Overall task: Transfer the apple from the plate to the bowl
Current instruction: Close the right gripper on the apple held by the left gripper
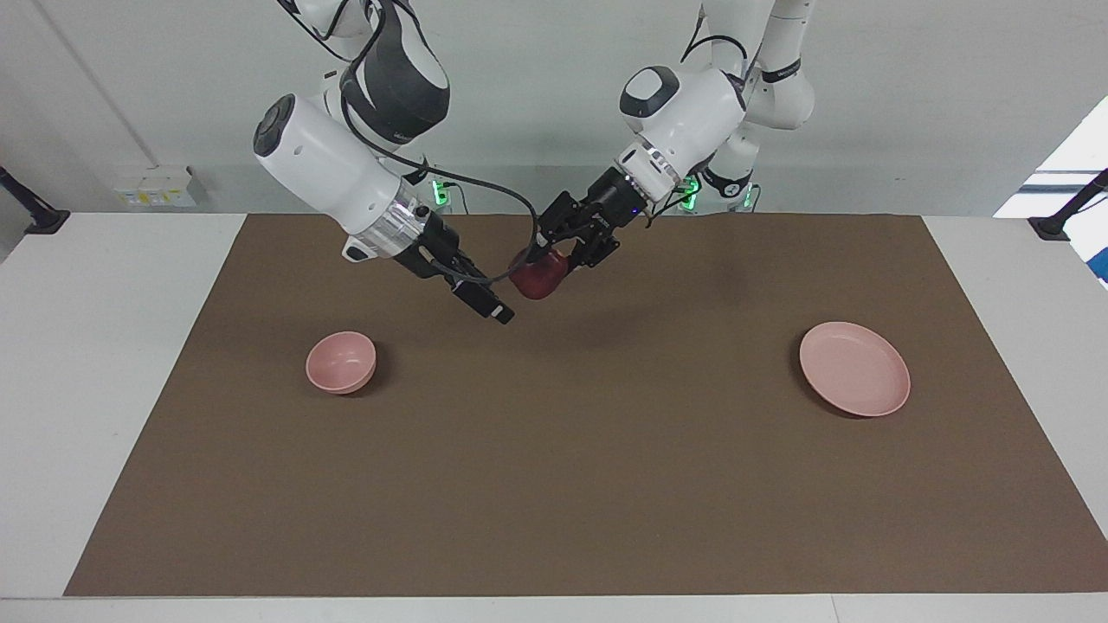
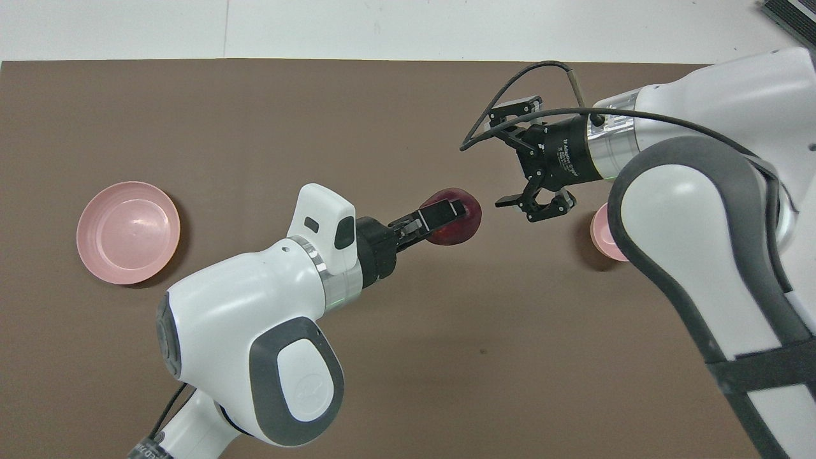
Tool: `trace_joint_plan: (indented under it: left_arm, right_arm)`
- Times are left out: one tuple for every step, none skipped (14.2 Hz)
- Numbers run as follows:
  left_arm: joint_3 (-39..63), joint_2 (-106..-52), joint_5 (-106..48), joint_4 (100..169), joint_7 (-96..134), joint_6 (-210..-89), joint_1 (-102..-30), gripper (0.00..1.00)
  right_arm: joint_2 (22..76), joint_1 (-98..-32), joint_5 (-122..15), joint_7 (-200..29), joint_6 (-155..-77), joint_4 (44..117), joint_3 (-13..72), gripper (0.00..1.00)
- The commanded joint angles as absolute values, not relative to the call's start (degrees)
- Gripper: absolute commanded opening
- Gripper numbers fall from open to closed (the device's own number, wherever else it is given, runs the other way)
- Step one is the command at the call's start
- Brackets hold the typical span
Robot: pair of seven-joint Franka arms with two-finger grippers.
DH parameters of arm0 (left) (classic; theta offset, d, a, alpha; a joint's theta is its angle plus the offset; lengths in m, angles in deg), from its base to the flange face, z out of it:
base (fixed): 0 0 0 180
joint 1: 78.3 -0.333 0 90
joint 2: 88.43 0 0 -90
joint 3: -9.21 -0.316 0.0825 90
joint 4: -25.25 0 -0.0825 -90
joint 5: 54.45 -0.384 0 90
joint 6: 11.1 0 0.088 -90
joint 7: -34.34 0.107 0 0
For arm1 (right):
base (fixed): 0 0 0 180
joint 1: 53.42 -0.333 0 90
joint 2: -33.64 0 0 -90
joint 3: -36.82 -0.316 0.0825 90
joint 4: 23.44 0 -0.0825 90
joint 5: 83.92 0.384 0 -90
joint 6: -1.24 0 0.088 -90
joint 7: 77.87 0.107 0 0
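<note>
My left gripper is shut on the dark red apple and holds it in the air over the middle of the brown mat; in the overhead view the gripper has the apple between its fingers. My right gripper is open and empty in the air right beside the apple, apart from it, and also shows in the overhead view. The pink bowl stands toward the right arm's end, half hidden under the right arm in the overhead view. The pink plate lies empty toward the left arm's end.
A brown mat covers most of the white table. A black cable hangs from the right arm's wrist near the two grippers.
</note>
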State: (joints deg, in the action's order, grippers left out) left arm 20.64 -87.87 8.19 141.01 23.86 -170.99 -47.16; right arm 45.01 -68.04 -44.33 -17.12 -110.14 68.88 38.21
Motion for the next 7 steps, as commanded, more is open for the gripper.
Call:
trace_joint_plan:
  left_arm:
    - [20.38,-88.52,9.44,141.01,23.8,-172.56,-46.39,0.0]
    - [20.38,-88.52,9.44,141.01,23.8,-172.56,-46.31,0.0]
    - [20.38,-88.52,9.44,141.01,23.8,-172.56,-46.31,0.0]
    - [20.38,-88.52,9.44,141.01,23.8,-172.56,-46.31,0.0]
    - [20.38,-88.52,9.35,141.09,24.06,-172.56,-46.31,0.0]
    - [20.38,-88.52,9.35,141.01,24.06,-172.56,-46.31,0.0]
    - [20.38,-88.52,9.35,141.09,24.06,-172.56,-46.31,0.0]
  right_arm:
    - [44.54,-67.65,-42.6,-15.99,-104.87,68.4,37.96,1.0]
    - [44.45,-67.57,-43.04,-16.43,-102.93,68.49,37.96,1.0]
    - [44.28,-67.65,-43.22,-16.43,-102.12,68.67,37.96,1.0]
    - [43.93,-67.65,-43.4,-16.35,-101.33,68.84,37.96,1.0]
    - [43.84,-67.65,-43.4,-16.43,-99.93,68.84,37.96,1.0]
    - [43.75,-67.65,-43.4,-16.43,-99.75,68.93,37.96,1.0]
    - [43.84,-68.0,-43.31,-16.43,-100.0,69.11,37.96,1.0]
